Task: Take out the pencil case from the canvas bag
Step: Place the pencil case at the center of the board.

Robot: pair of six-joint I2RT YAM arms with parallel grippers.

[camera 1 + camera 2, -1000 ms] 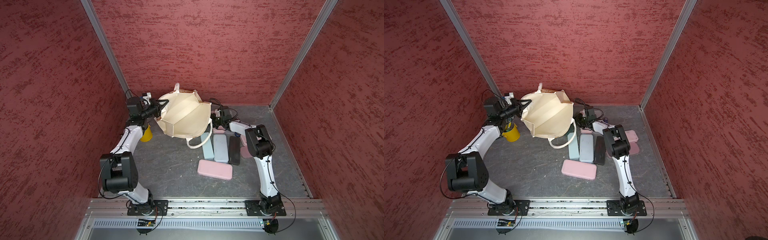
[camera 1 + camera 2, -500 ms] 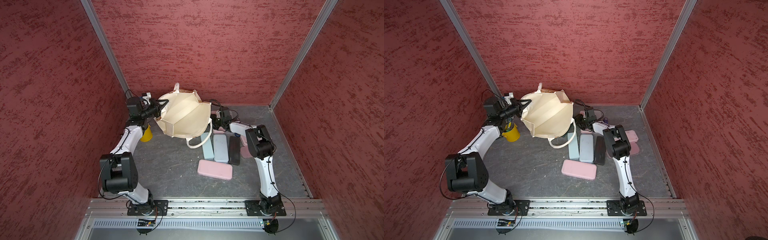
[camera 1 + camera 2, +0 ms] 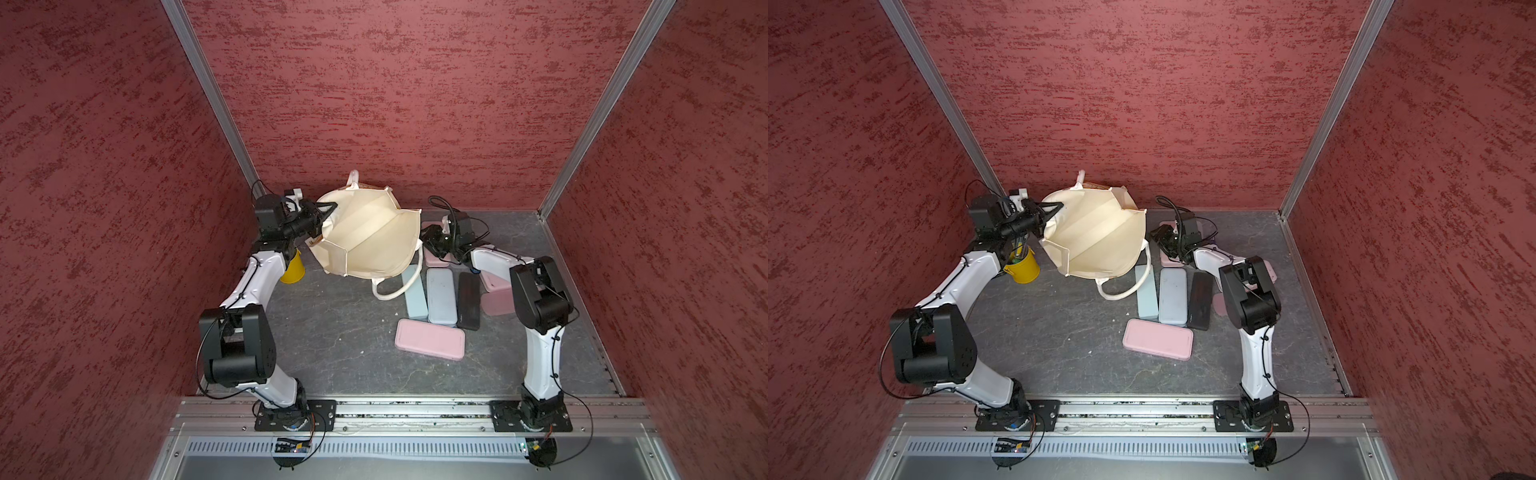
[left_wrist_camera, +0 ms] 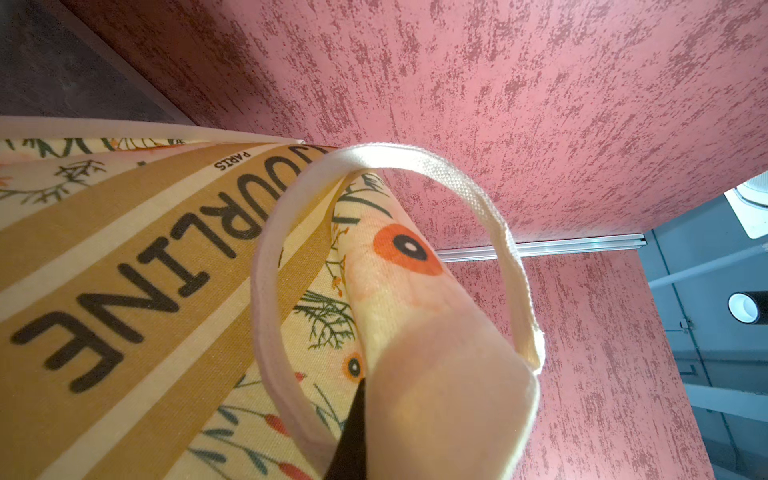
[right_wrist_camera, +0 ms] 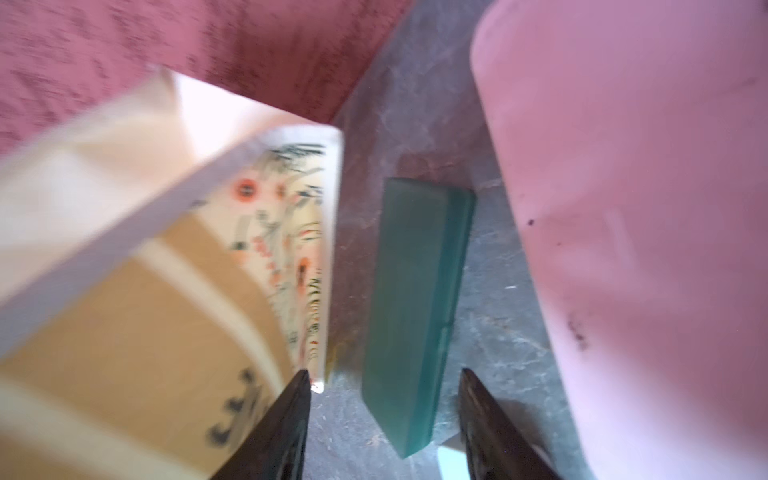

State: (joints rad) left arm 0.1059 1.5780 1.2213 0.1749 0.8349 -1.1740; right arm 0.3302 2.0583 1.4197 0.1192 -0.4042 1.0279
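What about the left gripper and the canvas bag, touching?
Touching. The left wrist view shows the left gripper shut on a fold of the canvas bag, fabric wrapped over its finger.

In both top views I can see into the canvas bag (image 3: 370, 232): the pale cloth of its inside faces the camera, and no case shows in it. On the left wrist view that cloth covers nearly all of the left gripper (image 4: 353, 428); one dark sliver of finger shows, and the handle (image 4: 266, 270) crosses the lettering. The right wrist view is smeared: the bag's print won't read, and a pink case (image 5: 644, 208) runs off the edge. From above, the left arm (image 3: 257, 282) hides part of the yellow cup (image 3: 293, 272), the right arm (image 3: 536, 299) part of the pink cases (image 3: 496, 299).
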